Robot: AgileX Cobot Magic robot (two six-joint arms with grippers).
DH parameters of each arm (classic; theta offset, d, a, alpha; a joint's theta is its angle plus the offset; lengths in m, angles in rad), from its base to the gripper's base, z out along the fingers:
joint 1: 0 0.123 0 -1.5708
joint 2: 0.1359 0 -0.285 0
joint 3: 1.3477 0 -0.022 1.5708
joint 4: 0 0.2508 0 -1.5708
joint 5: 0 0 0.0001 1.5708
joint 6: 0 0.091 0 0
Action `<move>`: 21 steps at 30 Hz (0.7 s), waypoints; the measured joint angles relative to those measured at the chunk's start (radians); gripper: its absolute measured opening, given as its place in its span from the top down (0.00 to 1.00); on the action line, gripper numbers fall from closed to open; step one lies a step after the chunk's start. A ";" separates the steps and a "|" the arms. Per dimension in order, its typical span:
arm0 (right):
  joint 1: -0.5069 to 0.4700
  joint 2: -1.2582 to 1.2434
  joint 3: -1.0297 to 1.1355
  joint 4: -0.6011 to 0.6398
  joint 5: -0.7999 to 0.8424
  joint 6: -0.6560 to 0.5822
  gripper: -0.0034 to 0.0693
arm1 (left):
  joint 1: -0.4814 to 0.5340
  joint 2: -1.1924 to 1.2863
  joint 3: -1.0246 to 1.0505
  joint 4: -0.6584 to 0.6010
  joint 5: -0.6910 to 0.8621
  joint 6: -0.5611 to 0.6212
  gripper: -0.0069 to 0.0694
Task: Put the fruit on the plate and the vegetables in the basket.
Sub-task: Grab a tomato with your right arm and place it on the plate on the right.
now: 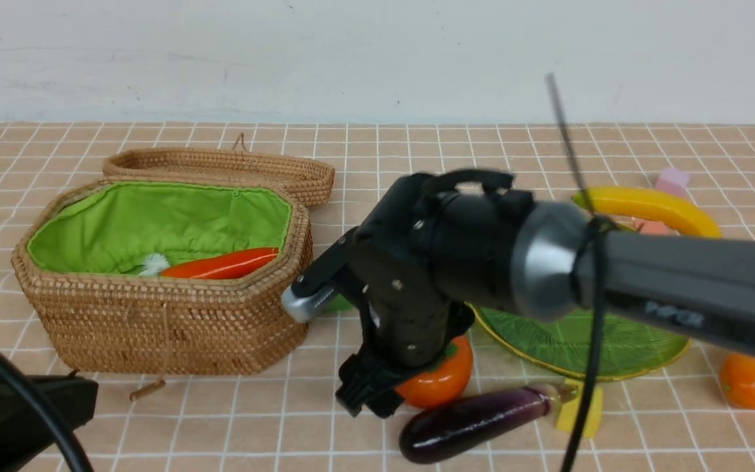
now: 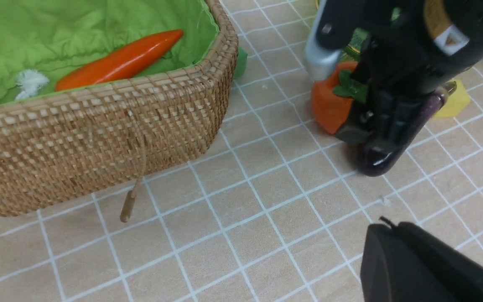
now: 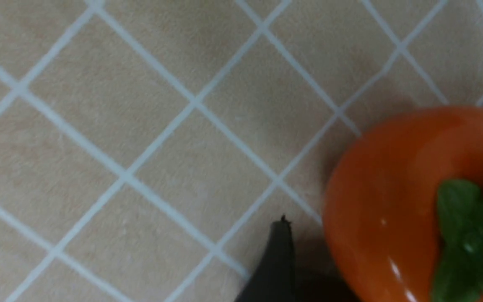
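A round orange persimmon (image 1: 443, 383) with a green leaf cap sits on the cloth between the basket (image 1: 161, 328) and the green plate (image 1: 567, 341). My right gripper (image 1: 377, 396) is down over it and open. In the right wrist view one fingertip (image 3: 278, 251) stands just clear of the persimmon (image 3: 388, 201). A carrot (image 1: 220, 263) lies in the basket. A dark purple eggplant (image 1: 476, 423) lies in front of the persimmon. A banana (image 1: 646, 206) rests at the plate's far edge, and an orange fruit (image 1: 754, 383) lies to its right. My left gripper (image 2: 386, 228) is shut and empty, raised at the near left.
The basket's lid (image 1: 220, 167) lies open behind it. Foam cubes lie about: a yellow one (image 1: 580, 410) at the eggplant's stem, a pink one (image 1: 672, 178) beyond the banana, a green one (image 2: 241, 63) beside the basket. The right arm (image 1: 679, 288) crosses over the plate.
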 joint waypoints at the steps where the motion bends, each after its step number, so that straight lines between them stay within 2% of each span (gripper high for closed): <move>1: 0.002 0.011 -0.001 -0.013 -0.003 0.004 0.05 | 0.000 0.000 0.000 0.000 0.000 0.000 0.93; 6: 0.004 0.052 -0.013 -0.128 -0.020 0.008 0.06 | 0.000 -0.001 0.001 0.000 0.007 0.000 0.93; 10: 0.004 0.065 -0.016 -0.161 -0.025 0.008 0.07 | 0.000 -0.001 0.001 0.000 0.013 0.000 0.93; 14: 0.004 0.076 -0.021 -0.180 -0.027 -0.001 0.12 | 0.000 -0.001 0.001 0.001 0.015 0.000 0.93; 17: 0.004 0.085 -0.025 -0.205 -0.027 -0.006 0.22 | 0.000 -0.001 0.001 0.001 0.015 0.000 0.93; 21: 0.004 0.089 -0.028 -0.214 -0.027 -0.006 0.24 | 0.000 -0.001 0.001 0.001 0.015 0.000 0.93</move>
